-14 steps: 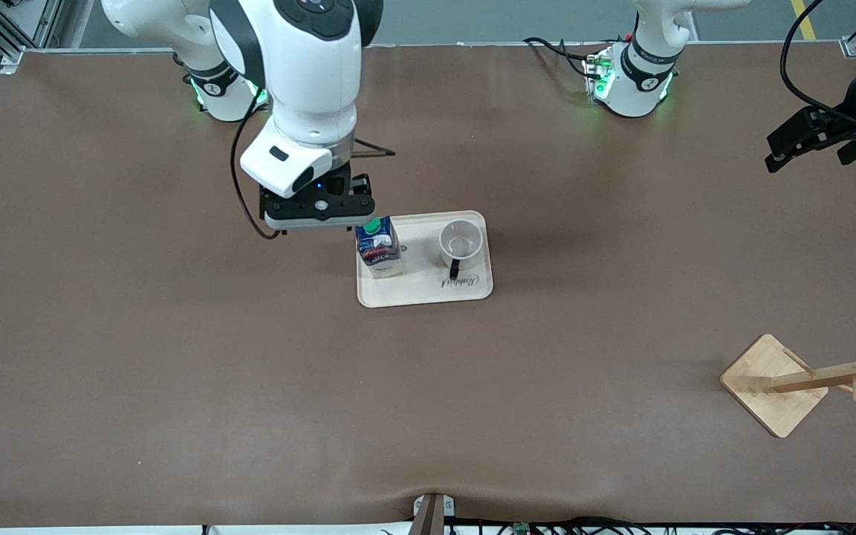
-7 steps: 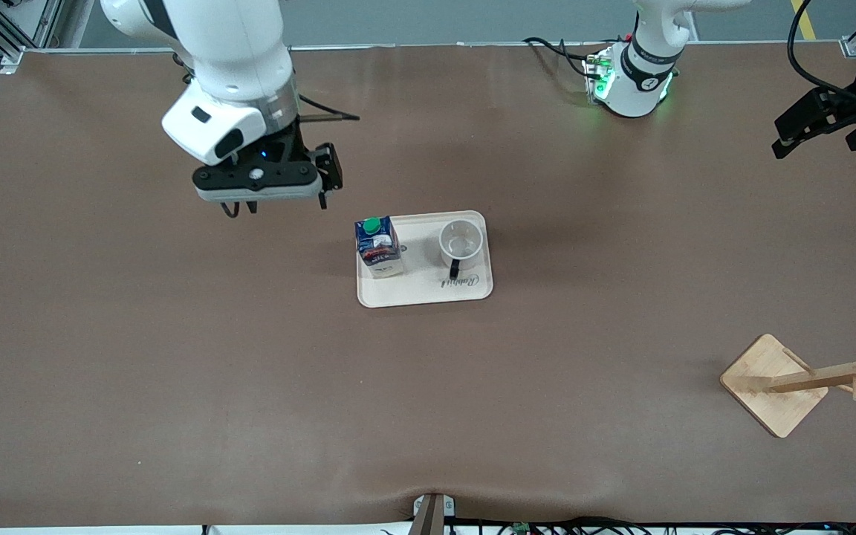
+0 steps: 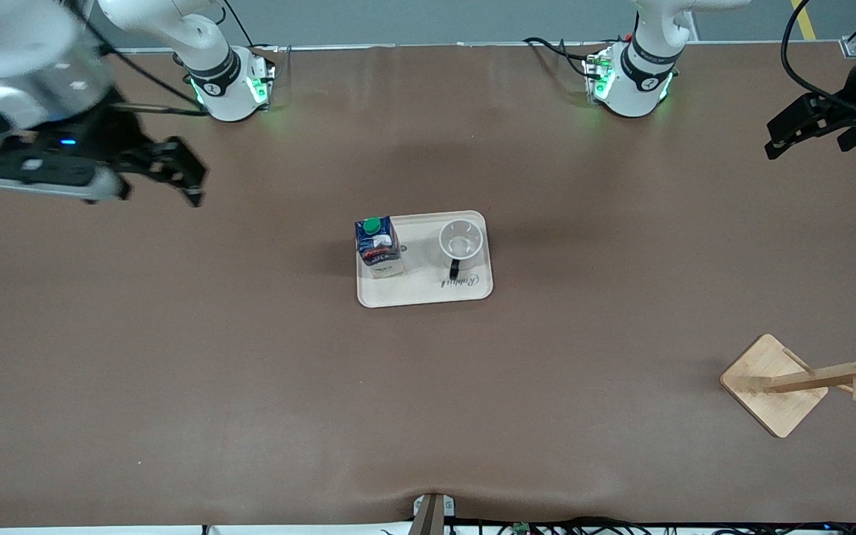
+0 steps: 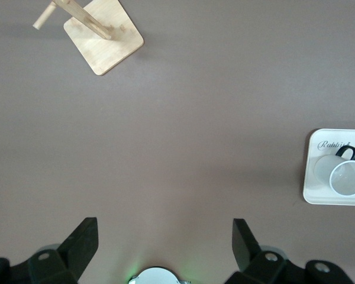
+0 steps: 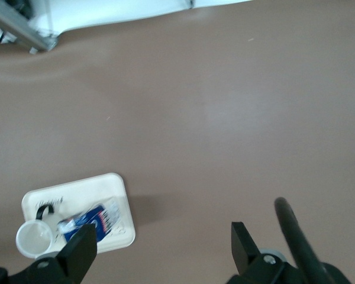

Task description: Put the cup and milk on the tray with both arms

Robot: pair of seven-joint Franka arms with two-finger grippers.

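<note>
Pictured mid-table: cream tray (image 3: 423, 291) w/ cursive lettering along its camera-side edge, carrying both task items. Milk (image 3: 377, 247), dark-blue carton w/ green cap, upright on the tray's end toward the right arm; cup (image 3: 461, 242), white w/ black handle turned toward the front camera, upright and mouth-up on the tray's end toward the left arm. Carton and cup near each other but apart, a strip of bare tray btwn them.

Right gripper (image 3: 164, 169) up in the air over bare brown table (image 3: 250, 371) at the right arm's end, well apart from the tray, fingers spread wide, nothing btwn them. Seen from the right wrist view: black fingers (image 5: 77, 257) apart, tray, carton and cup small below.

Left gripper (image 3: 792, 134) up over the table edge at the left arm's end, near the frame's border, also spread wide and carrying nothing. Left wrist view: fingers (image 4: 80, 242) parted over bare table, tray corner w/ cup at one side.

Wooden rack (image 3: 799, 380) w/ square base and pegged post on the table toward the left arm's end, nearer the front camera than the tray, well apart from it
</note>
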